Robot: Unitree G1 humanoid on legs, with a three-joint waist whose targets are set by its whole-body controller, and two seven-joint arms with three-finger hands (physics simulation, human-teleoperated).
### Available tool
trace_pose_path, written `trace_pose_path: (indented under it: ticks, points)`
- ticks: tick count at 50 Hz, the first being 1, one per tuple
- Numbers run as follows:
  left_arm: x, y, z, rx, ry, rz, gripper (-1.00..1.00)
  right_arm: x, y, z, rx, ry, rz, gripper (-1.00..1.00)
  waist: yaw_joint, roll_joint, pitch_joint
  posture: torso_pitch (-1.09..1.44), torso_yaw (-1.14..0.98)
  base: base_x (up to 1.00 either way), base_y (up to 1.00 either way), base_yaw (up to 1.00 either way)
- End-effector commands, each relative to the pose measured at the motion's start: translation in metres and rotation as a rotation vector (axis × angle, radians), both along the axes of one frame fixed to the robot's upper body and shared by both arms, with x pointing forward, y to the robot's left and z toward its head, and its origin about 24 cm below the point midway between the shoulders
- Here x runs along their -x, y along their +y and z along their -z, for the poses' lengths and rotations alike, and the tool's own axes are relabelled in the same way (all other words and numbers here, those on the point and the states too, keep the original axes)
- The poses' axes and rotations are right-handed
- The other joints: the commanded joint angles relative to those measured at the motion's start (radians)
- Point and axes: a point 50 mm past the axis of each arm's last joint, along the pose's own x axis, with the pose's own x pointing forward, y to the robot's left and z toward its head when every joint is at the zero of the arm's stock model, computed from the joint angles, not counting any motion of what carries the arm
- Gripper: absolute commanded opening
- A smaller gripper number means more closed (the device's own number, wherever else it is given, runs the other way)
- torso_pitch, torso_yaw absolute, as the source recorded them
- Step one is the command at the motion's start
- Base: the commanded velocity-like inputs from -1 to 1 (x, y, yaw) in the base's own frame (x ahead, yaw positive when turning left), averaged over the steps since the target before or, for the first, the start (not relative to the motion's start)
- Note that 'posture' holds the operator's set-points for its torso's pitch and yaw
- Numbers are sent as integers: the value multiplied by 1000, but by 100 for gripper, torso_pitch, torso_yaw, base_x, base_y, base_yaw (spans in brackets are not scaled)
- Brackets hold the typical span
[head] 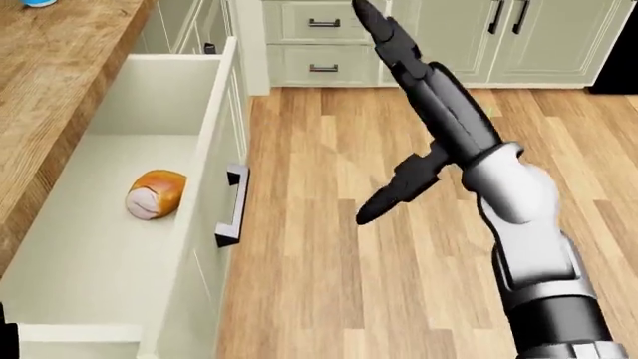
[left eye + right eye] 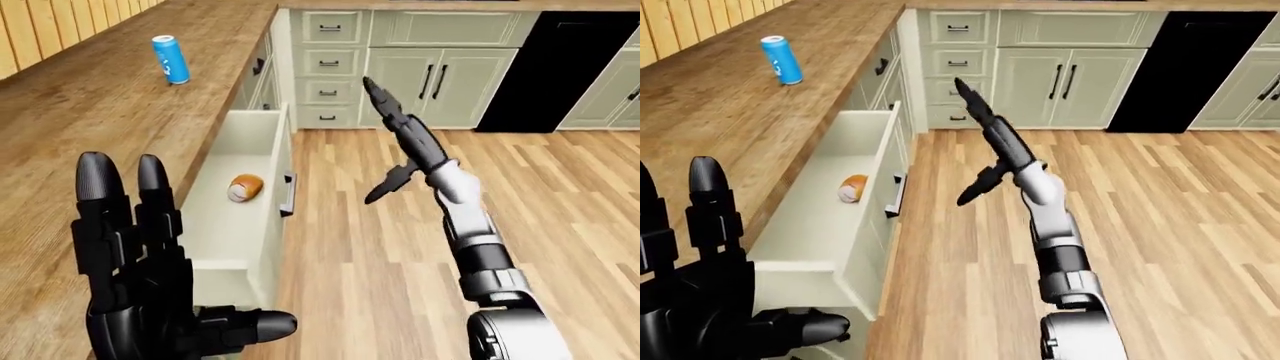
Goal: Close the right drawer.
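Drawer (image 1: 149, 224) is standing open, bun (image 1: 155, 194) inside; right hand (image 1: 419, 112) is hovering at 3 o'clock, fingers spread, touching nothing; left hand (image 2: 140, 285) is idling, fingers splayed.

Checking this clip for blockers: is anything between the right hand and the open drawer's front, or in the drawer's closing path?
Nothing visible. The right hand is raised over bare floor, right of the drawer. The bread roll lies inside, below the rim.

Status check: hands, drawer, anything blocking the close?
Right hand open, raised over the floor, off the handle. Left hand open, near the counter. Drawer open, bread roll inside. Nothing visible blocking.
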Motion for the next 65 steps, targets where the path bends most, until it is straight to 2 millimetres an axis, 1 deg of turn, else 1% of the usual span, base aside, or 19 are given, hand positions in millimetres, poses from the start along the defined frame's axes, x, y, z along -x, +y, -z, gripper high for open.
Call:
trace_pose_path:
  ticks: [1, 2, 4, 7, 9, 13, 15, 18, 23, 29, 33, 38, 41, 43, 51, 57, 65]
  points:
    - [5, -1, -9, -4, -59, 1, 100, 14, -19, -49, -125, -191, 120, 100, -1, -1, -23, 0, 0, 0, 0, 0]
    - [5, -1, -9, -5, -58, 1, 100, 30, -26, -59, -149, -233, 158, 100, 2, -3, -22, 0, 0, 0, 0, 0]
    - [5, -1, -9, -5, -58, 1, 100, 51, -33, -63, -170, -265, 194, 100, 8, -5, -19, 0, 0, 0, 0, 0]
    - [5, -1, -8, -7, -57, 2, 100, 91, -42, -53, -198, -299, 262, 100, 6, -5, -16, 0, 0, 0, 0, 0]
    - [4, -2, -7, -9, -54, 4, 100, 111, -51, -45, -234, -314, 320, 100, 5, -7, -18, 0, 0, 0, 0, 0]
    - [4, -3, -7, -12, -54, 6, 100, 138, -71, -39, -322, -363, 416, 100, 0, -7, -23, 0, 0, 0, 0, 0]
    - [5, -3, -7, -12, -54, 6, 100, 145, -74, -32, -339, -367, 436, 100, -2, -6, -22, 0, 0, 0, 0, 0]
    - [4, -3, -7, -13, -53, 5, 100, 149, -80, -19, -366, -357, 463, 100, -5, -2, -19, 0, 0, 0, 0, 0]
    - [4, -6, -6, -18, -52, 11, 100, 150, -83, -19, -383, -362, 473, 100, -12, 2, -23, 0, 0, 0, 0, 0]
    - [-1, -17, -6, -45, -47, 46, 100, 149, -83, -18, -387, -358, 473, 100, -12, 2, -26, 0, 0, 0, 0, 0]
    - [-5, -27, -8, -73, -54, 84, 100, 147, -83, -17, -387, -351, 469, 100, -12, 0, -29, 0, 0, 0, 0, 0]
    - [-9, -42, -6, -105, -52, 131, 100, 146, -82, -16, -386, -346, 464, 100, -11, 0, -33, 0, 0, 0, 0, 0]
    - [-12, -54, 0, -135, -50, 156, 100, 146, -82, -16, -398, -340, 458, 100, -10, 0, -34, 0, 0, 0, 0, 0]
    - [-11, -58, 2, -139, -42, 174, 100, 146, -82, -15, -392, -340, 458, 100, -10, 0, -36, 0, 0, 0, 0, 0]
    - [-11, -88, 25, -199, -3, 272, 100, 144, -81, -14, -385, -334, 456, 100, -9, -1, -37, 0, 0, 0, 0, 0]
    - [-15, -100, 39, -239, 21, 313, 100, 143, -81, -11, -385, -330, 455, 100, -9, -2, -37, 0, 0, 0, 0, 0]
    - [-24, -108, 54, -250, 79, 340, 100, 143, -81, -10, -384, -328, 452, 100, -10, -3, -37, 0, 0, 0, 0, 0]
